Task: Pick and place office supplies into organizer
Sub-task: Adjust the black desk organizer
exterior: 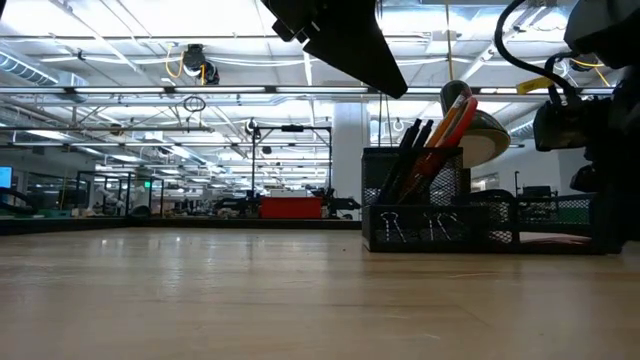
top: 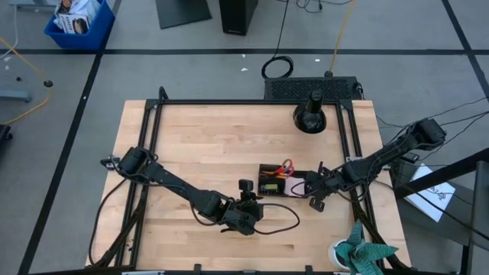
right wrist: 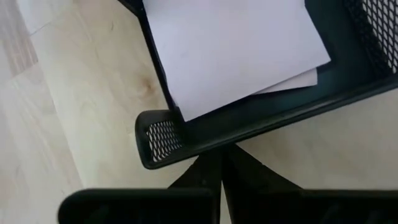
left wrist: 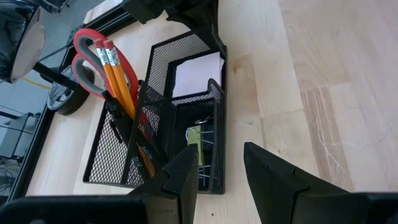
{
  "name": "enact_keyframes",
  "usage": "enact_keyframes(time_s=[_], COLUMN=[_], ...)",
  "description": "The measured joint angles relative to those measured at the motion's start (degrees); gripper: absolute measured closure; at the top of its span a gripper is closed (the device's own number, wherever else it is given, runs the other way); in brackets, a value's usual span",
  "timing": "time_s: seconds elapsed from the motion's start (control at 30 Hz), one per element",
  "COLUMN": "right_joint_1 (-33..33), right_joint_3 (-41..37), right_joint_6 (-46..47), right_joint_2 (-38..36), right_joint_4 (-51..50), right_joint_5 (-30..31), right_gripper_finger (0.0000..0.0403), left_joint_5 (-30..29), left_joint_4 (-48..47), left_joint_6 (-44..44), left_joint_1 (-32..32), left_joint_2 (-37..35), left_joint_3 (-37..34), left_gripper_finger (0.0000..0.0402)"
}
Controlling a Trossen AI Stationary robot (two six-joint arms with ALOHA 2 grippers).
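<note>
The organizer [top: 279, 183] is a black mesh tray resting flat on the wooden table. Red-handled scissors [left wrist: 87, 43], orange pencils [left wrist: 115, 74] and dark pens [exterior: 410, 150] stand upright in its tall cup. A pale sticky-note pad [right wrist: 236, 43] lies in the flat compartment. Binder clips [exterior: 400, 228] and a small yellow item [left wrist: 194, 134] sit in the low front section. My left gripper [left wrist: 221, 171] is open, just off the organizer's near-left end and above the table. My right gripper [right wrist: 221, 158] is shut, its tips at the organizer's right-end wall [right wrist: 261, 118]. My right gripper's shut fingertips stand right against the outer side of the organizer's low right-end wall [right wrist: 205, 134], coming in steeply down from the table's right. I cannot tell whether they touch it. The organizer sits flat on the table.
A round black domed object [top: 309, 116] stands near the far edge. A teal paper plant in a white cup [top: 359, 252] is at the near right corner. A dark cable [top: 281, 223] loops on the table beside my left arm. Bare wood [top: 199, 145] lies left and far of the organizer.
</note>
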Motion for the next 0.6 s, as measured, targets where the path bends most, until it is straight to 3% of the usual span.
enact_keyframes(time_s=[0.6], right_joint_1=[-2.21], right_joint_3=[0.00], right_joint_6=[-4.27], right_joint_2=[-0.06], right_joint_4=[0.01], right_joint_5=[7.43], right_gripper_finger=[0.0403], left_joint_5=[0.10], left_joint_4=[-0.52], left_joint_6=[-1.54], left_joint_1=[-0.76], left_joint_2=[0.00], left_joint_3=[0.01], left_gripper_finger=[0.0268])
